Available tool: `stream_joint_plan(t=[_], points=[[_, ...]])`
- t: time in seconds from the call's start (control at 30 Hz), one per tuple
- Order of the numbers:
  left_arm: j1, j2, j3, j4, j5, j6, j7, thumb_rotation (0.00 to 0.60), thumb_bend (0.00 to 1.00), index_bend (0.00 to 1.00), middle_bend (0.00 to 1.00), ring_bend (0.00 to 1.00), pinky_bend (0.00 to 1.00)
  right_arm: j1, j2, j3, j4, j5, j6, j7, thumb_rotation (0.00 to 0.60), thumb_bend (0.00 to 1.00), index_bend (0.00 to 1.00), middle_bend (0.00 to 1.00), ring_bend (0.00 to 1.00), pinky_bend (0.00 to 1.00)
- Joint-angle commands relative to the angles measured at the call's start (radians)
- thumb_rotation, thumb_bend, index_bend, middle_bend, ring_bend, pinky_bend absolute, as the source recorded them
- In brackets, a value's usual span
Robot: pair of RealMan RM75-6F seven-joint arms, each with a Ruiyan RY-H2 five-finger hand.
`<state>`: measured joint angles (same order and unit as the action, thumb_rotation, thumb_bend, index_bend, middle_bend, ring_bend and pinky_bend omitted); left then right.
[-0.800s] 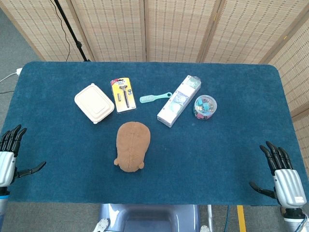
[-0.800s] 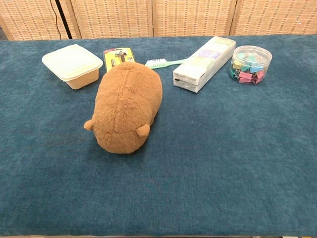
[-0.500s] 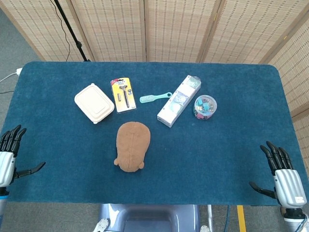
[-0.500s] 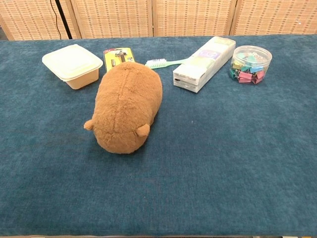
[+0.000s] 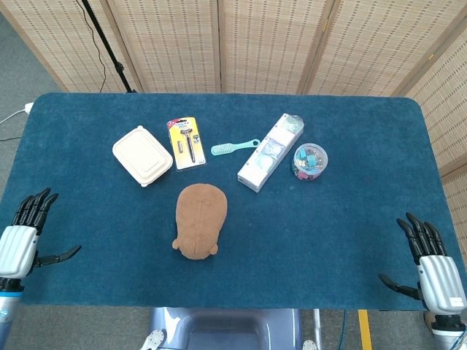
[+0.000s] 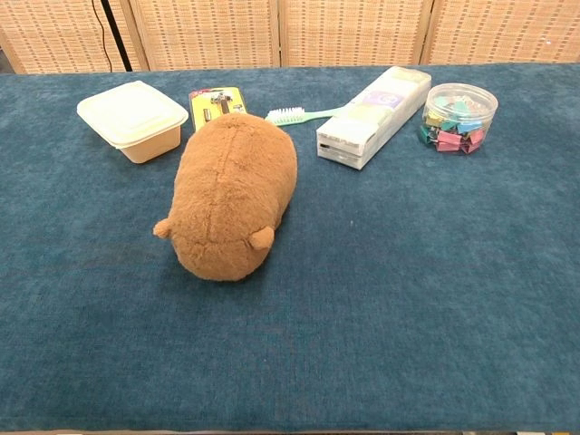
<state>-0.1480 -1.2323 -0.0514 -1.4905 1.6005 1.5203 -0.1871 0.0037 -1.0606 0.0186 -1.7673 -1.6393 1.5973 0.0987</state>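
Inward by a little since the earlier head view, the left hand now shows further over the near-left corner of the dark blue, short-piled cloth table, while the right hand sits a touch lower at the near-right edge. Both hands are empty, fingers spread and thumbs held out sideways. Nothing on the cloth has shifted. Judging by that small drift alone, work on the objects looks barely begun.

Off to the right of the left hand, roughly level with it, lies the brown plush animal toy, a rounded, furry lump with small ears at its near end. Beyond it, nearer to the left hand, stands a cream plastic lidded box with rounded corners, and just beside that a yellow blister card holding a razor. Well ahead of the right hand and to its left sits a round clear plastic tub of coloured binder clips, smooth and glossy, close against a long pale rectangular carton lying slantwise. Between carton and card rests a mint-green plastic brush with a slim handle. Woven cane screens close the far side.
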Motion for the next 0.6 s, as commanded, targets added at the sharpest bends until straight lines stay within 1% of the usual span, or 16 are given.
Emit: stream_joint_plan(t=[0.03,0.13,0.23,0.27,0.37,0.4,0.47,0.6], points=[[-0.046,0.021,-0.004,-0.067,0.059,-0.021,0.052,0.173,0.0,0.0,0.0,0.0,0.0,0.0,0.002,0.002,0.0,0.003,0.001,0.004,0.6,0.0,0.0,0.0,0.0,0.0],[-0.087,0.028,-0.013,-0.135,0.117,-0.038,0.13,0.173,0.0,0.0,0.0,0.0,0.0,0.0,0.004,0.004,0.001,0.006,0.002,0.007,0.6,0.0,0.0,0.0,0.0,0.0],[-0.124,0.028,-0.025,-0.2,0.131,-0.082,0.193,0.165,0.0,0.0,0.0,0.0,0.0,0.001,0.005,0.005,0.0,0.008,-0.001,0.009,0.6,0.0,0.0,0.0,0.0,0.0],[-0.145,0.026,-0.034,-0.232,0.125,-0.113,0.223,0.156,0.0,0.0,0.0,0.0,0.0,0.001,0.005,0.005,0.001,0.009,-0.001,0.01,0.6,0.0,0.0,0.0,0.0,0.0],[-0.196,0.007,-0.068,-0.28,0.085,-0.191,0.308,0.118,0.0,0.0,0.0,0.0,0.0,0.001,0.006,0.005,0.001,0.011,-0.002,0.011,0.6,0.0,0.0,0.0,0.0,0.0],[-0.219,-0.009,-0.087,-0.296,0.059,-0.222,0.353,0.111,0.0,0.0,0.0,0.0,0.0,0.001,0.006,0.006,0.001,0.012,-0.002,0.012,0.6,0.0,0.0,0.0,0.0,0.0],[-0.245,-0.033,-0.106,-0.309,0.03,-0.258,0.414,0.104,0.0,0.0,0.0,0.0,0.0,0.0,0.007,0.007,0.0,0.013,-0.001,0.015,0.6,0.0,0.0,0.0,0.0,0.0],[-0.306,-0.086,-0.143,-0.328,-0.046,-0.339,0.497,0.083,0.0,0.0,0.0,0.0,0.0,0.002,0.009,0.008,0.0,0.017,-0.005,0.023,0.6,0.0,0.0,0.0,0.0,0.0]])
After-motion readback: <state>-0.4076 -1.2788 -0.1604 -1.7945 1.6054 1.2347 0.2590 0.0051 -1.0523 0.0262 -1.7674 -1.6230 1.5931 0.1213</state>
